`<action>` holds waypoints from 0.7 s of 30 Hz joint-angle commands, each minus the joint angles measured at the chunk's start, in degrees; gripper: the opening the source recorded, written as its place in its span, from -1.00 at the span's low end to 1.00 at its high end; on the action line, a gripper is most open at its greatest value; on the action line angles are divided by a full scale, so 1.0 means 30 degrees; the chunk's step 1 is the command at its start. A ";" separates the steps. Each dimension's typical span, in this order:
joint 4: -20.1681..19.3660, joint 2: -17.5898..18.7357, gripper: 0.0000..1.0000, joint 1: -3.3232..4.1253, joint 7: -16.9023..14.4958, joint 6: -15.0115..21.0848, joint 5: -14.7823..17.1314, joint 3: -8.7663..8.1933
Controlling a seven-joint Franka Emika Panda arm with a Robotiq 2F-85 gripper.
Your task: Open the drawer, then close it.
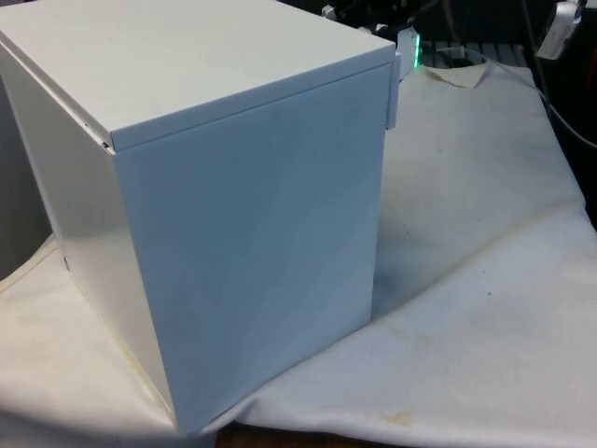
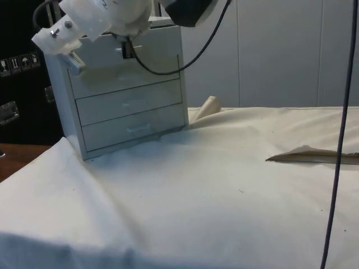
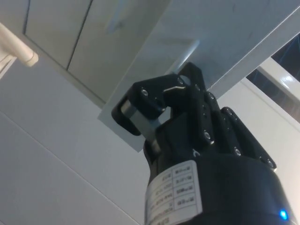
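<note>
A white chest of drawers [image 1: 252, 224] stands on the cloth with its back and side to the front view. The side view shows its four drawer fronts, and the top drawer [image 2: 140, 70] stands out a little from the three below. In the front view that drawer's front [image 1: 395, 89] juts past the chest's far corner. My black gripper [image 2: 128, 51] is at the top drawer's handle [image 3: 188, 48], and in the wrist view the gripper [image 3: 180, 83] looks shut on it. The handle's grasped part is hidden behind the fingers [image 3: 140, 105].
White cloth [image 2: 213, 190] covers the table in front of the drawers. A raised fold of cloth [image 2: 308, 154] lies at the side view's right, and a black cable [image 2: 338, 140] hangs down there. The arm [image 2: 101, 17] reaches to the chest's drawer front.
</note>
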 commanded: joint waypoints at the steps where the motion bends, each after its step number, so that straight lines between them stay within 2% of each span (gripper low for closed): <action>1: 0.0076 0.0095 -1.00 -0.0019 0.0000 0.0134 0.0019 -0.0095; 2: 0.0382 0.0382 -1.00 -0.0286 -0.0210 0.0726 0.0191 -0.0191; 7: 0.0802 0.0840 -1.00 -0.0439 -0.0210 0.1471 0.0325 -0.0649; 10: 0.0993 0.1050 -1.00 -0.0497 -0.0229 0.1776 0.0401 -0.0859; 11: 0.0726 0.0840 -1.00 -0.0229 0.0000 0.1337 0.0210 -0.0898; 12: 0.1050 0.1127 -1.00 -0.0535 -0.0229 0.1891 0.0420 -0.0936; 13: 0.1165 0.1280 -1.00 -0.0573 -0.0229 0.2139 0.0477 -0.1070; 18: 0.1146 0.1261 -1.00 -0.0477 -0.0153 0.2158 0.0477 -0.1261; 20: 0.1050 0.1203 -1.00 -0.0306 0.0038 0.1891 0.0382 -0.1241; 21: 0.1108 0.1241 -1.00 -0.0401 -0.0076 0.2063 0.0420 -0.1261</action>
